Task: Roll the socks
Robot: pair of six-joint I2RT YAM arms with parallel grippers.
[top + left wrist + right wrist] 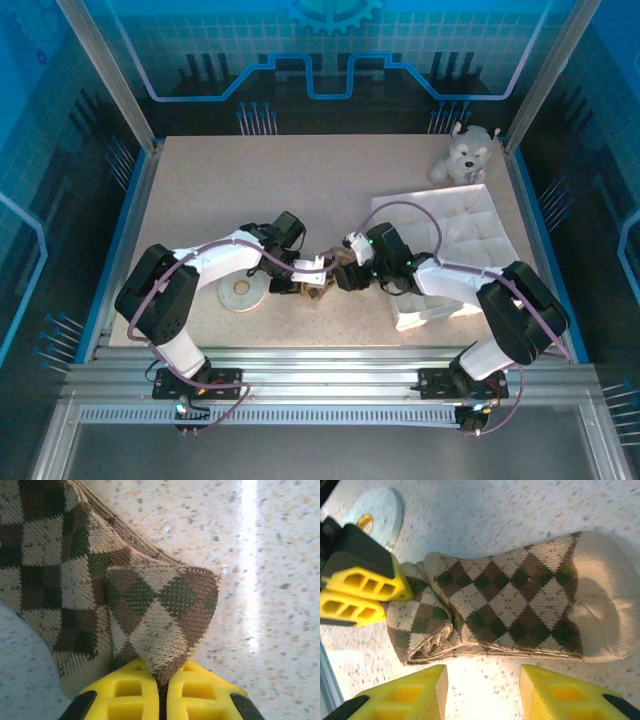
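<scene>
Brown argyle sock [520, 605], end pinched by left fingers [125, 695], right fingers [410, 695] spread

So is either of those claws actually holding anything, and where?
Yes. The left gripper is shut on the argyle sock, pinching its folded-over end, opposite the toe. The right gripper is open and holds nothing.
</scene>
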